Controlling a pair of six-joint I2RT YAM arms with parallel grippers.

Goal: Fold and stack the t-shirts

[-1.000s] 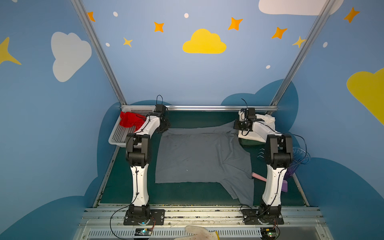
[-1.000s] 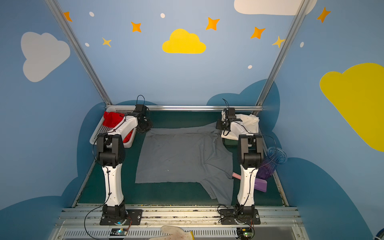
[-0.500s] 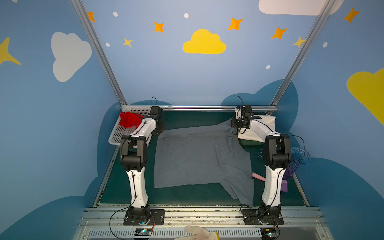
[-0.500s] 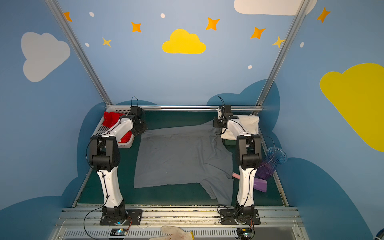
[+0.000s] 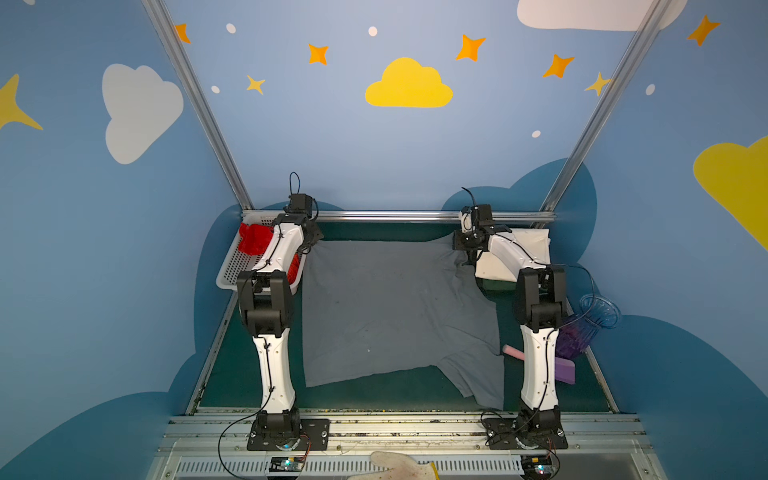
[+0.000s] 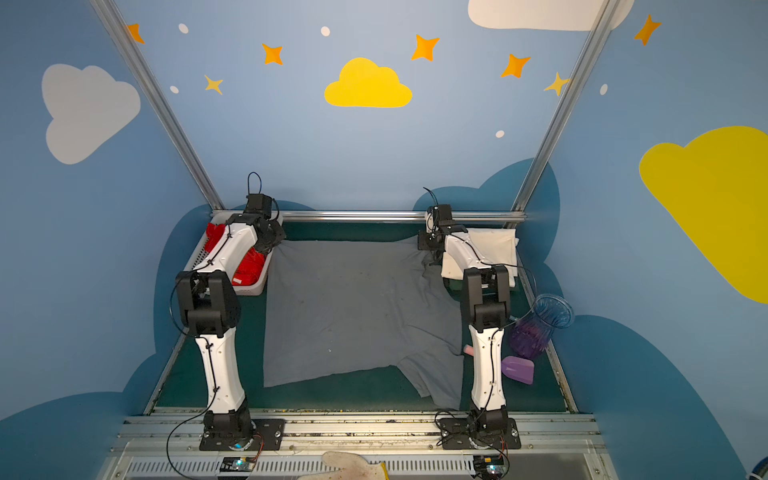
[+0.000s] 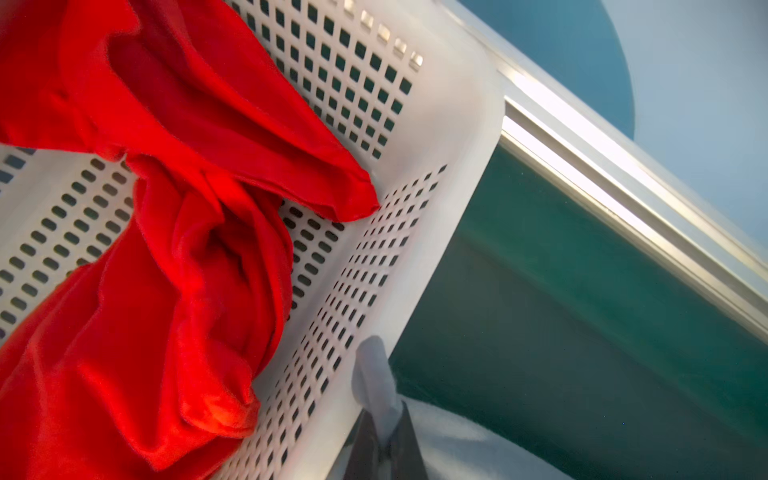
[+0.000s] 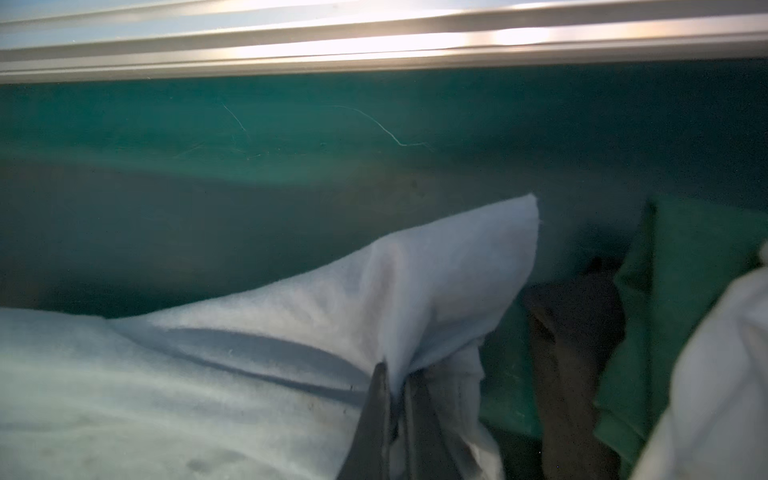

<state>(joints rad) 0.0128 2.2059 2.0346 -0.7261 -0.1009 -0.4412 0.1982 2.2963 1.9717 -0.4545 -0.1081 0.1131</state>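
The slate grey t-shirt (image 5: pixel 390 316) (image 6: pixel 353 311) lies spread on the green table in both top views. My left gripper (image 5: pixel 313 245) (image 7: pixel 384 415) is shut on its far left corner, right beside the basket. My right gripper (image 5: pixel 466 258) (image 8: pixel 397 386) is shut on its far right corner, which stands up in a peak. The bright red t-shirt (image 5: pixel 253 243) (image 7: pixel 166 249) lies crumpled in the white perforated basket (image 5: pixel 232 270) (image 7: pixel 415 208). The cream-white t-shirt (image 5: pixel 523 249) (image 6: pixel 494 245) sits folded at the far right, partly behind my right arm.
A metal rail (image 5: pixel 395 216) runs along the table's far edge just beyond both grippers. A purple glass vase (image 5: pixel 590 328), a purple block (image 5: pixel 565 370) and a pink piece (image 5: pixel 513 352) lie by the right arm. Green cloth (image 8: pixel 685 270) lies under the cream-white shirt.
Both grippers have carried the grey shirt's far corners toward the back rail and to the left. The shirt now lies flatter and wider, and the left gripper sits closer to the basket.
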